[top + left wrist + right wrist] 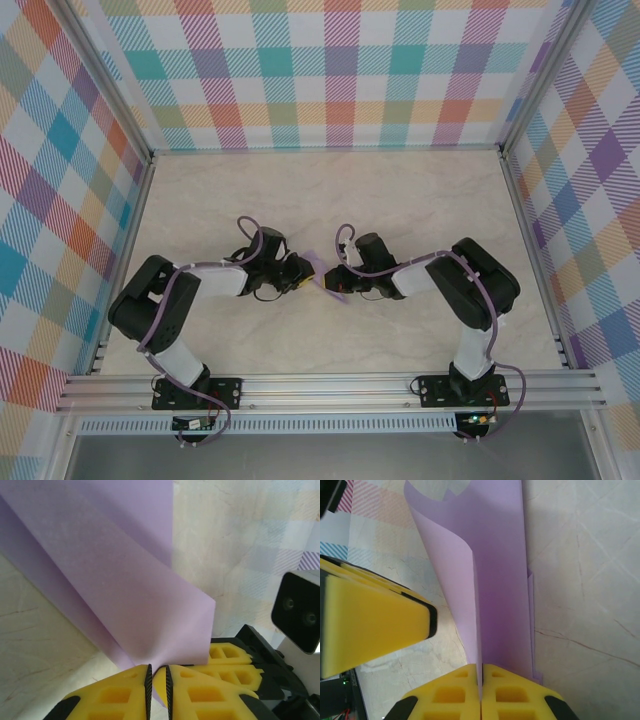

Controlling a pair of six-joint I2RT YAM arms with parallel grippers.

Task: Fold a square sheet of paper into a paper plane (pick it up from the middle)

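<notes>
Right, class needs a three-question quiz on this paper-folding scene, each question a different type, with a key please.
1. True or false: the lavender paper lies flat on the table.
2. What does the right gripper hold? A) nothing B) the paper C) a cable
3. Fill in the colour: the left gripper is ____ at its tip.
Key: 1 false; 2 B; 3 yellow.

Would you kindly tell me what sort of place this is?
Probably a robot test cell: marble-look tabletop walled by plaid panels, with left arm and right arm bolted to an aluminium rail.
</notes>
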